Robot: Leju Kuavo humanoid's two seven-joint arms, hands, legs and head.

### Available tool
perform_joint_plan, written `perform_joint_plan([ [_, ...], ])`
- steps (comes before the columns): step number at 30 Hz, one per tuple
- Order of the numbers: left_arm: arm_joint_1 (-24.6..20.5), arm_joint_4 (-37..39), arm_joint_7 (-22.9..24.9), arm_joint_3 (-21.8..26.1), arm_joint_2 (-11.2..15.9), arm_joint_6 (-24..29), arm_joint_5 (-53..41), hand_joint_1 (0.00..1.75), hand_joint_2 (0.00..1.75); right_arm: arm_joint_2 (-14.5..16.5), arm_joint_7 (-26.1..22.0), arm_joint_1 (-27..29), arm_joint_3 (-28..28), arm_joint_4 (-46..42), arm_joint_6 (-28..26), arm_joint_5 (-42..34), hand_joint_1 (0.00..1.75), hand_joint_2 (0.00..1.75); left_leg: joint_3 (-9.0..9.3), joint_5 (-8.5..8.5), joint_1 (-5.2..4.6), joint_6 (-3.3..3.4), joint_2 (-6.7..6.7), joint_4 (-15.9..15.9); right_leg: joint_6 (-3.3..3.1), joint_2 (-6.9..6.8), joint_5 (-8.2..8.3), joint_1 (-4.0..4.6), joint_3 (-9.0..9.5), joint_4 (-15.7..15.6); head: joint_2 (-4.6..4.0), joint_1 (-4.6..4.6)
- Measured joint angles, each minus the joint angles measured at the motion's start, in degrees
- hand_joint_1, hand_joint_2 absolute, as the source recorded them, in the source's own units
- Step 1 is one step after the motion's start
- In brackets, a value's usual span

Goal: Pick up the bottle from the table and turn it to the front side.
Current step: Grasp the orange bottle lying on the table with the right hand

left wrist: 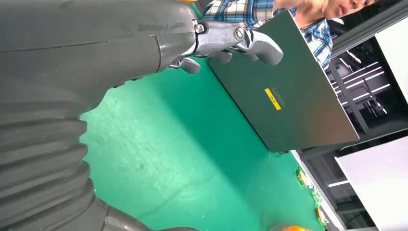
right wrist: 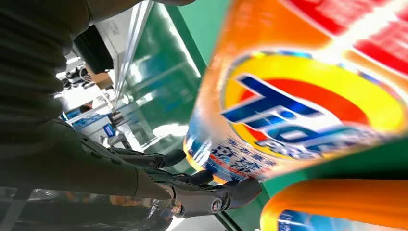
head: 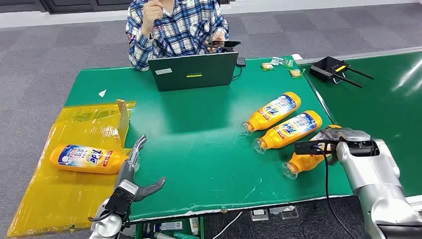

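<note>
Three orange Tide bottles lie on their sides at the right of the green table (head: 199,149): one far (head: 271,113), one in the middle (head: 288,130) and one nearest me (head: 302,163). My right hand (head: 332,135) sits over the base end of the nearest one. In the right wrist view that bottle (right wrist: 308,96) shows its Tide logo, and my dark fingers (right wrist: 202,190) reach along its edge; whether they grip it I cannot tell. A fourth bottle (head: 87,158) lies label up on the yellow sheet (head: 64,199). My left hand (head: 132,172) is beside it, fingers spread and holding nothing.
A person (head: 174,25) sits behind an open laptop (head: 193,70) at the table's far edge. Small packets (head: 278,63) and a black device with antennas (head: 328,68) lie at the back right. A second green table (head: 388,99) adjoins on the right.
</note>
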Motion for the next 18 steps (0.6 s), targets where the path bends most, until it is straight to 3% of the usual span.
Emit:
perform_joint_plan([
  [18,-0.4,0.3,0.0,0.0,0.0,0.1,1.3,0.0,1.75,0.1,-1.6,1.0,-0.8,-0.9,-0.3,-0.6,0.0,1.75,0.21,0.0,0.01,0.0,0.04,0.0,0.0,0.06,0.0,0.01,0.15,0.0,0.0,0.0],
])
